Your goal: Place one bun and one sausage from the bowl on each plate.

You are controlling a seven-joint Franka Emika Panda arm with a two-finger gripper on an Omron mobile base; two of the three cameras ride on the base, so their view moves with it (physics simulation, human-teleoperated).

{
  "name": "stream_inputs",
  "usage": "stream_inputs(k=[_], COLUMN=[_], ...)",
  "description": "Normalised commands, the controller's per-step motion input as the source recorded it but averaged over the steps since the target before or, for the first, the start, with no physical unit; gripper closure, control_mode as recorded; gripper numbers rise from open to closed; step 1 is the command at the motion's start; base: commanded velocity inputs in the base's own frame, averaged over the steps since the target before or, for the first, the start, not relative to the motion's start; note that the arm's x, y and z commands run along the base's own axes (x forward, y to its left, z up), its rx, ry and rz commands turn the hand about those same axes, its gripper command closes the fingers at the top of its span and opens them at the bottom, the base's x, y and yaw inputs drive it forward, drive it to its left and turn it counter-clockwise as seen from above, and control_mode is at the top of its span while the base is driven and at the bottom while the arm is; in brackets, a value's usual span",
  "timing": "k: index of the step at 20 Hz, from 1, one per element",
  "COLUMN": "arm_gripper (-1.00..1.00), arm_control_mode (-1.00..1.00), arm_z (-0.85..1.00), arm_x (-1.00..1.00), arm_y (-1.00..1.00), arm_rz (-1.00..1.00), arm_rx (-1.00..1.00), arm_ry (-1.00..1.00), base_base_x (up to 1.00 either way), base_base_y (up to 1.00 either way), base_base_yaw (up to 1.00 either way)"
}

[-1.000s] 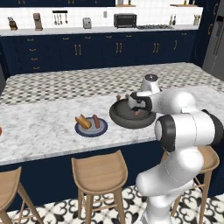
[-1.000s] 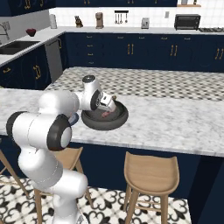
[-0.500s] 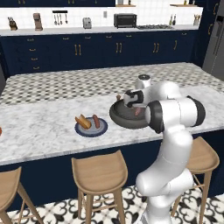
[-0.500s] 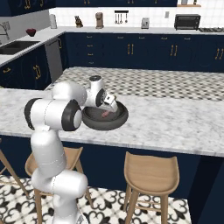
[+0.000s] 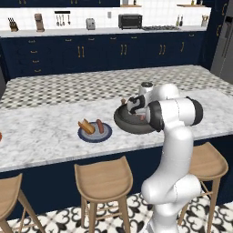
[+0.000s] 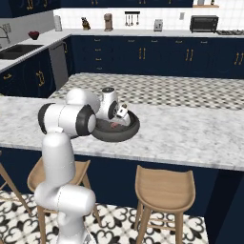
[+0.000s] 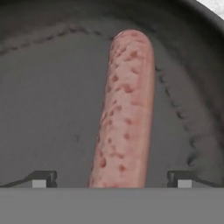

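So right under my claw [image 7: 111, 183] there's 1 sausage [image 7: 124, 109], lying lengthwise between my 2 fingertips [image 7: 41, 178], which are spread as wide as they go, 1 on each side of it and not touching it yet. Nothing's pinched. It's resting on the floor of the dark bowl [image 7: 48, 100], pointing toward the far wall.

From the base cameras, my hand is down inside that bowl [image 5: 125, 125] on the marble island, just in front of my own elbow. Off to the left on the same counter sits the dark blue plate [image 5: 94, 133], which already looks served: a bun [image 5: 86, 126] and a sausage [image 5: 99, 125] side by side on it. The other plate is too cut off for me to make out.

My read: I'm on the pick for plate 2. Next move should be settling a bit lower, squeezing across the sausage's middle, then lifting clear of the rim before swinging away.
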Motion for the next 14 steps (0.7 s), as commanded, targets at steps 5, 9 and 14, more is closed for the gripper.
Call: stream_inputs(k=[5,9,14], arm_gripper=[-1.0,1.0,1.0], arm_control_mode=[-1.0,-1.0,-1.0], arm_z=[0.0,0.0,0.14], arm_x=[0.0,0.0,0.11], arm_y=[0.0,0.0,-0.15], arm_rz=[0.0,0.0,0.0], arm_rx=[0.0,0.0,0.0], arm_ry=[0.0,0.0,0.01], base_base_x=[0.0,0.0,0.0], base_base_y=[0.0,0.0,0.0], base_base_yaw=[0.0,0.0,0.0])
